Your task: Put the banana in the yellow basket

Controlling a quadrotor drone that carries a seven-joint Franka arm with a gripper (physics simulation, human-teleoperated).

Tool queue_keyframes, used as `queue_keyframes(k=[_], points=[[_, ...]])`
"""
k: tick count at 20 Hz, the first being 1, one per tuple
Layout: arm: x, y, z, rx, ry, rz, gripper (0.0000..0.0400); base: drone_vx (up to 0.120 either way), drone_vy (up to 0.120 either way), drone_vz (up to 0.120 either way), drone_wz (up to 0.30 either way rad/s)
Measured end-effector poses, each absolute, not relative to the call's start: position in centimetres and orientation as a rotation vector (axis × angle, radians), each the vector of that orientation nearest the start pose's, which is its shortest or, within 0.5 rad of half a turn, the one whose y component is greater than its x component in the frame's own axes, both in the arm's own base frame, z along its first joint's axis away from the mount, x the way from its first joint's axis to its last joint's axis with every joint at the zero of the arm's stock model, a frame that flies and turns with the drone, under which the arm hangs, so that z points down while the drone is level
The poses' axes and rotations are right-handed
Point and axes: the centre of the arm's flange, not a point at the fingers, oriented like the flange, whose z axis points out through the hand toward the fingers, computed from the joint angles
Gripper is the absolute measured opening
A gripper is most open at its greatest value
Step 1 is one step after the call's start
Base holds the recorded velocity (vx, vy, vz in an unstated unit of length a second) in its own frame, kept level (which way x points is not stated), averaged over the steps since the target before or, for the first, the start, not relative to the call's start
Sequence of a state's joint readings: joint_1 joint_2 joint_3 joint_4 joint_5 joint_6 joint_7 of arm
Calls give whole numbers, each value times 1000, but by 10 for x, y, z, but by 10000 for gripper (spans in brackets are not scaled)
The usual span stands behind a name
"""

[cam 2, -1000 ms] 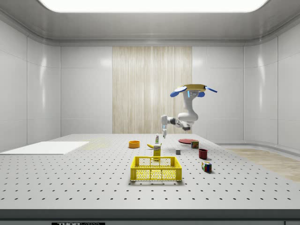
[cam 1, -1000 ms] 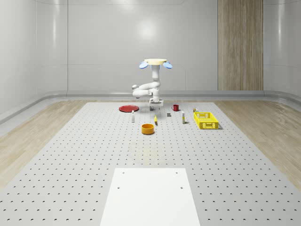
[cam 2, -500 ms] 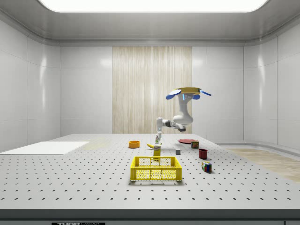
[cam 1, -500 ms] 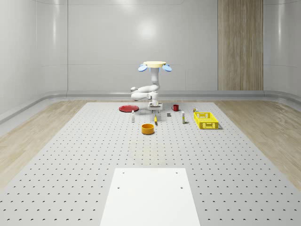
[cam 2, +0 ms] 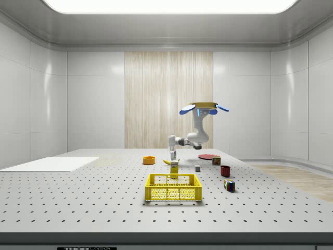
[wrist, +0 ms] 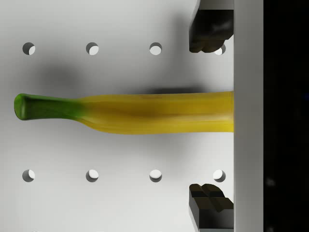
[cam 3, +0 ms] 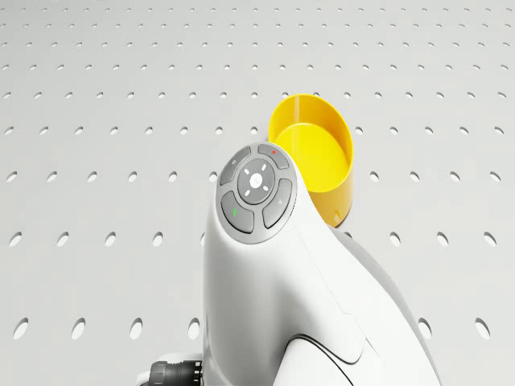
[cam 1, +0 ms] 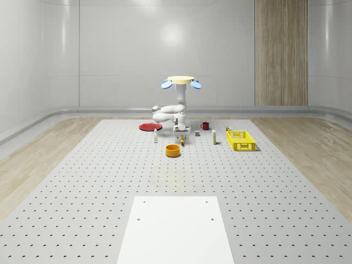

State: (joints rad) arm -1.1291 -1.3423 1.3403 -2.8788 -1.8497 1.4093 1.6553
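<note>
Perforated grey table [wrist: 120, 203] is lying close under the wrist camera, and the banana [wrist: 145, 113] is lying flat on it, directly below the end effector [wrist: 211, 118]. Its long axis is running crosswise to the line between the two dark fingertips [wrist: 208, 31], which are standing apart, one on each side of the fruit and touching nothing. That crossing is what the coming move is turning on: I judge a straight descent and a squeeze would be catching the banana across its narrow width. It is looking yellow with a faint brown streak along the middle and a green stem end, curving only slightly.

Farther out, in the whole-scene view, the drone [cam 1: 180, 81] is hovering above the table just behind the banana [cam 1: 182, 140], with the arm folding down and the end effector [cam 1: 179, 131] hanging close over it. An orange bowl [cam 1: 173, 150] is sitting just beside the fruit. Well apart, toward that view's right, the yellow basket [cam 1: 241, 141] is waiting.
</note>
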Motion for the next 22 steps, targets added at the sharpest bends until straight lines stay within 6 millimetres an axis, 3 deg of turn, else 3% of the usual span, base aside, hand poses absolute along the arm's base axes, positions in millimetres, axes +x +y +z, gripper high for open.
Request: queue_keyframes(k=[2, 6, 22], points=[[307, 0, 491, 1, -2, 785, 400, 120, 60, 0, 0], [307, 0, 491, 1, -2, 785, 400, 0, 0, 0, 0], [307, 0, 528, 1, -2, 785, 400, 0, 0, 0, 0]])
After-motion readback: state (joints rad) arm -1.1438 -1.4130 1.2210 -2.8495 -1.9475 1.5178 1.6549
